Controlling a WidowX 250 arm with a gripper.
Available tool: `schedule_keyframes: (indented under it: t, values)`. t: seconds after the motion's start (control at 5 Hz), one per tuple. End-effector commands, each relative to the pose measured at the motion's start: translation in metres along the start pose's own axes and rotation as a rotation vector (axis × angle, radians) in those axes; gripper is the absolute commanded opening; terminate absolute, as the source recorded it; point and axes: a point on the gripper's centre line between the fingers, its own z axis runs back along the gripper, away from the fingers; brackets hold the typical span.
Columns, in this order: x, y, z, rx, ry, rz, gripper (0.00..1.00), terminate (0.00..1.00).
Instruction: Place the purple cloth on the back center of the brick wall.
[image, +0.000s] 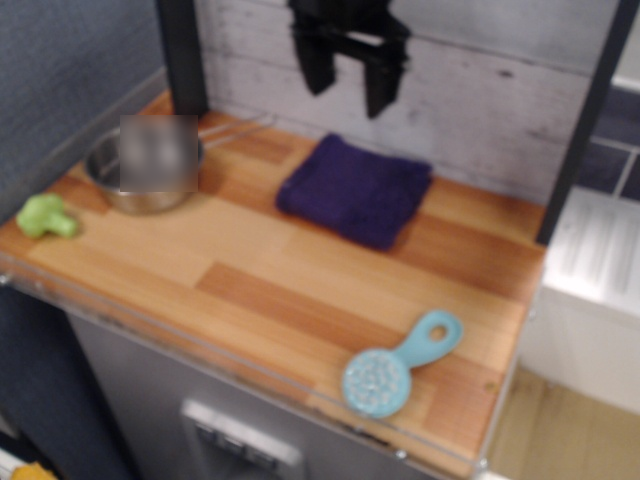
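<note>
The purple cloth (355, 190) lies flat and folded at the back centre of the brick-patterned wooden worktop (280, 270), close to the white plank wall. My gripper (348, 85) hangs in the air above and behind the cloth, apart from it. Its two black fingers (318, 70) are spread open with nothing between them. The frame is blurred.
A steel bowl (150, 165) with a long handle sits at the back left, partly blurred out. A green toy broccoli (45, 215) lies at the left edge. A light blue brush (395, 365) lies near the front right edge. A black post (182, 55) stands back left.
</note>
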Motion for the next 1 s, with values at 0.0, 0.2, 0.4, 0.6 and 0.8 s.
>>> schedule_keyframes:
  t: [0.0,0.2,0.4,0.6,0.8]
  values:
    - [-0.068,-0.007,0.048,0.077,-0.008,0.097,1.00,0.00]
    - [-0.080,-0.007,0.034,0.090,0.035,0.118,1.00,0.00]
    - [-0.084,-0.005,0.026,0.073,0.045,0.135,1.00,0.00]
    - [-0.086,-0.003,0.020,0.025,0.099,0.161,1.00,0.00]
    - [-0.086,-0.003,0.020,0.025,0.099,0.161,1.00,1.00]
